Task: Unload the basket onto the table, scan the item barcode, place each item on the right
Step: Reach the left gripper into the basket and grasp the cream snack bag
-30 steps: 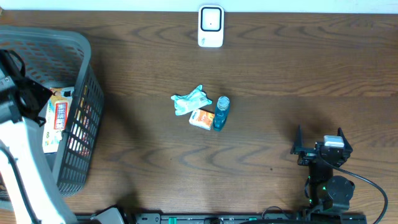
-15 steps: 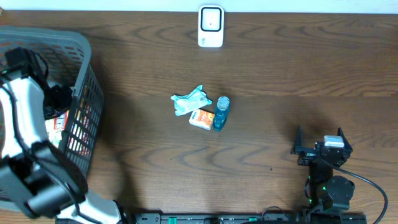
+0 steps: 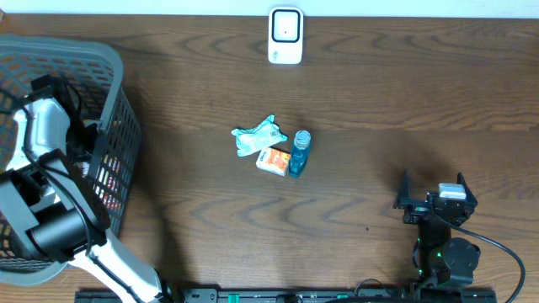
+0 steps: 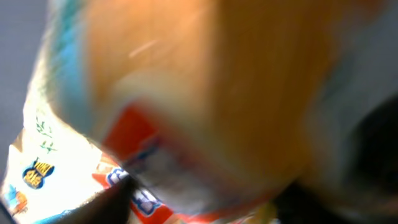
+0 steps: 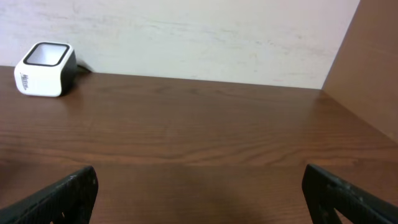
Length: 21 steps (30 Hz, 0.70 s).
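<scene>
The left gripper [image 3: 83, 150] is sitting down inside the grey basket [image 3: 109, 76] at the table's left end, and its jaws are partly open, though whether they are moving cannot be told. Its wrist camera is showing a blur of an orange, white and red packet [image 4: 186, 124] pressed up close to the lens, with a sharper white printed packet beyond it, and whether the near packet is gripped is not clear. From overhead, the left arm [image 3: 40, 126] is covering most of what is lying in the basket.

The right gripper [image 5: 199, 199] is resting at the near right of the table [image 3: 404, 101] with its jaws spread wide and nothing between them. Its two dark fingers [image 5: 68, 193] are framing bare wood.

The white scanner [image 3: 285, 35] is standing at the far edge, near the middle. Well apart from both grippers, a small cluster is lying mid-table: a teal pouch [image 3: 259, 135], an orange box [image 3: 274, 160] and a blue bottle [image 3: 299, 151] on its side, the box and the bottle touching.
</scene>
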Available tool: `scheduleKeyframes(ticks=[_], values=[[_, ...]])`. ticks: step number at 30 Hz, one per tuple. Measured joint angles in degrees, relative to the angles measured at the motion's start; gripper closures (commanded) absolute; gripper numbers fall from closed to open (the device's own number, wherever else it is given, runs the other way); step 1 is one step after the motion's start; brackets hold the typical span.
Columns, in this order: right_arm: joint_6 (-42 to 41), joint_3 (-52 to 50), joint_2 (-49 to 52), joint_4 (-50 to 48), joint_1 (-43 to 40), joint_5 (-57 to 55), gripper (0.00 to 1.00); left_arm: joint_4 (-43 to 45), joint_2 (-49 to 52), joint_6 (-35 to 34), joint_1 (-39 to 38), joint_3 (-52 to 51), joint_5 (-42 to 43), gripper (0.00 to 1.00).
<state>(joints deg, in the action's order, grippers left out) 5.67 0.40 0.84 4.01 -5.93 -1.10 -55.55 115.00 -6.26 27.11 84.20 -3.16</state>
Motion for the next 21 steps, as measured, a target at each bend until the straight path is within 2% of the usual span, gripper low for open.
scheduleKeyframes(ticks=[15, 18, 19, 21], values=[[0.0, 0.0, 0.0, 0.0, 0.0, 0.0, 0.01, -0.79, -2.54, 0.07, -0.09, -0.15, -0.98, 0.92], [0.0, 0.0, 0.0, 0.0, 0.0, 0.0, 0.01, 0.13, -6.95, -0.26, 0.22, -1.14, -0.61, 0.21], [0.0, 0.0, 0.0, 0.0, 0.0, 0.0, 0.01, 0.63, -8.57, -0.37, 0.31, -1.16, -0.57, 0.02], [0.02, 0.0, 0.0, 0.0, 0.0, 0.0, 0.01, 1.9, -12.2, -0.55, 0.61, -1.11, -0.57, 0.02]])
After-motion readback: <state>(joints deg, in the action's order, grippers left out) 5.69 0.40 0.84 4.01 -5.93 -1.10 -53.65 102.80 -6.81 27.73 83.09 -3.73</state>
